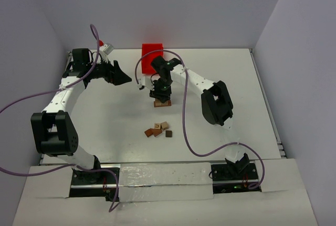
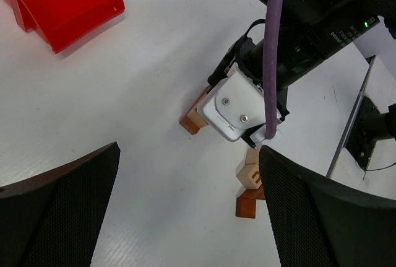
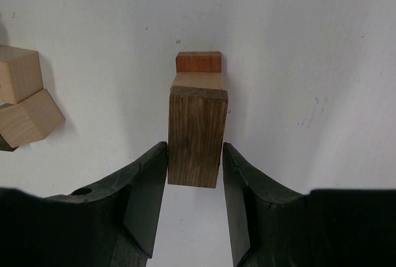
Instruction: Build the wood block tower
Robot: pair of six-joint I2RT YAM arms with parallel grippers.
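We see right gripper [image 3: 195, 150] around dark block [image 3: 197, 127] atop wood block tower [image 1: 160, 101], squeeze unclear; left gripper [image 2: 190, 150] wide apart

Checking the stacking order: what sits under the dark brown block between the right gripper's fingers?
A light tan block lies directly under the dark brown block, with a reddish-brown block below that. Only their edges show; the rest is covered.

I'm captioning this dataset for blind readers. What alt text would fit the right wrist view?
A dark brown wooden block sits on a light tan block and a reddish-brown block, closely flanked by the right gripper's two black fingers; whether they grip it is unclear. Two loose tan cubes lie on the white table at left.
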